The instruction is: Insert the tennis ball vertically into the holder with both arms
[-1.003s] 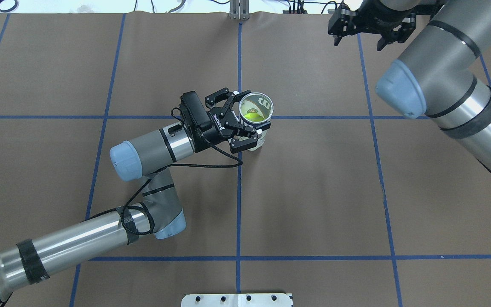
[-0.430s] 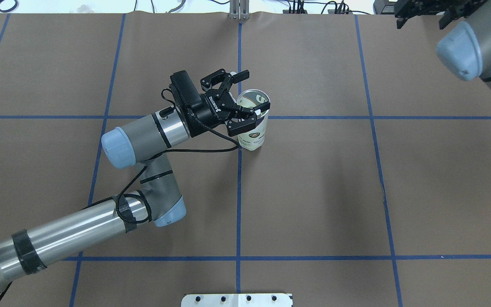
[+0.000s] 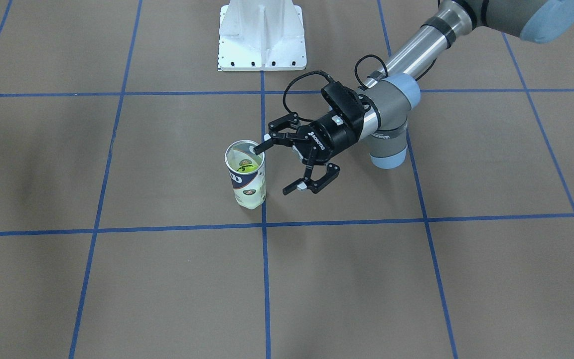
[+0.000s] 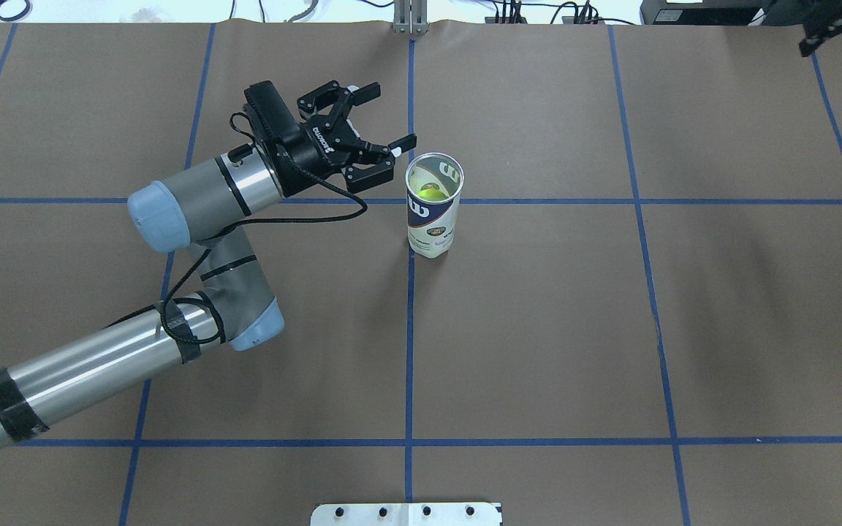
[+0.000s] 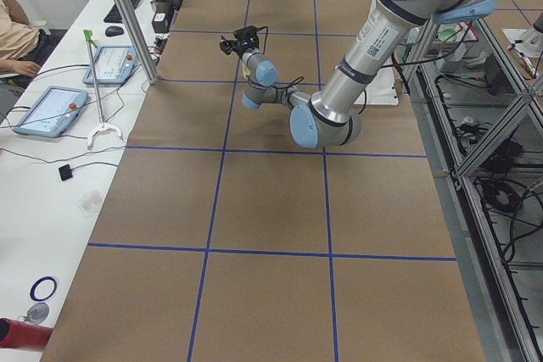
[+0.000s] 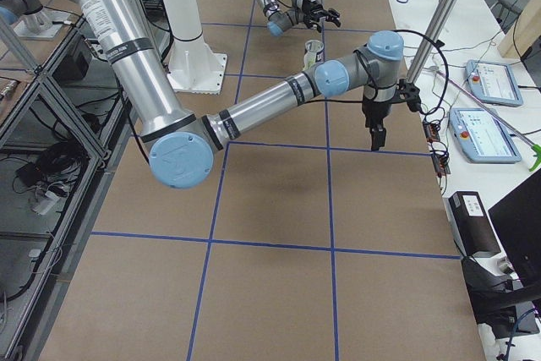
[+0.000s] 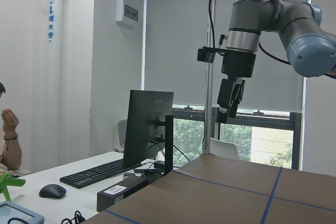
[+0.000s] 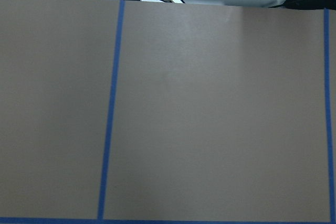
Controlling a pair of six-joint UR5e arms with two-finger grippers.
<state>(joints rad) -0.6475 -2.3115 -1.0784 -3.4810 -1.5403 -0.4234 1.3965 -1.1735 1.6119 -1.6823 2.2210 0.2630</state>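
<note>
My bench [image 4: 538, 329] is wrapped in brown paper with a blue tape grid [image 4: 408, 351]. Off one end sits a white desk [image 7: 79, 162] with a monitor [image 7: 149, 127], keyboard [image 7: 97, 172] and mouse [image 7: 52, 191]. Pale walls [image 7: 79, 77], grey blinds [image 7: 178, 40], and green trees through the window [image 7: 262, 140].

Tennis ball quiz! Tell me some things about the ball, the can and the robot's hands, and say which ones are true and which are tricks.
1. The tennis ball is inside the holder. True.
2. The holder is lying on its side. False: it stands upright on the table, with its open end up.
3. The left gripper is squeezing the holder. False: its fingers are spread open beside the holder, not clamped on it.
4. The right gripper is far from the holder, with nothing in it. True.
</note>
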